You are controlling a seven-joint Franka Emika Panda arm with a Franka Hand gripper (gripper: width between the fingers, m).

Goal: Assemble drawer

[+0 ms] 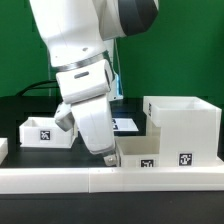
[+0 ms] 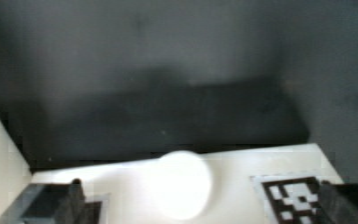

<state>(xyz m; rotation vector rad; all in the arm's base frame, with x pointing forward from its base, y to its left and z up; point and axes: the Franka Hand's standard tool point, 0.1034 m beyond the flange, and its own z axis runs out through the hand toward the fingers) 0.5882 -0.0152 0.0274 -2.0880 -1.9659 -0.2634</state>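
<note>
White rail (image 1: 50, 181), pincer (image 1: 108, 157) low behind, drawer box (image 1: 186, 124) at exterior view's right

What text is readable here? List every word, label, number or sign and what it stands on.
No words, numbers or brands are readable.
Unlettered marker tags only: on the small white box, the large white box, the low white panel, and a white part in the wrist view.
</note>
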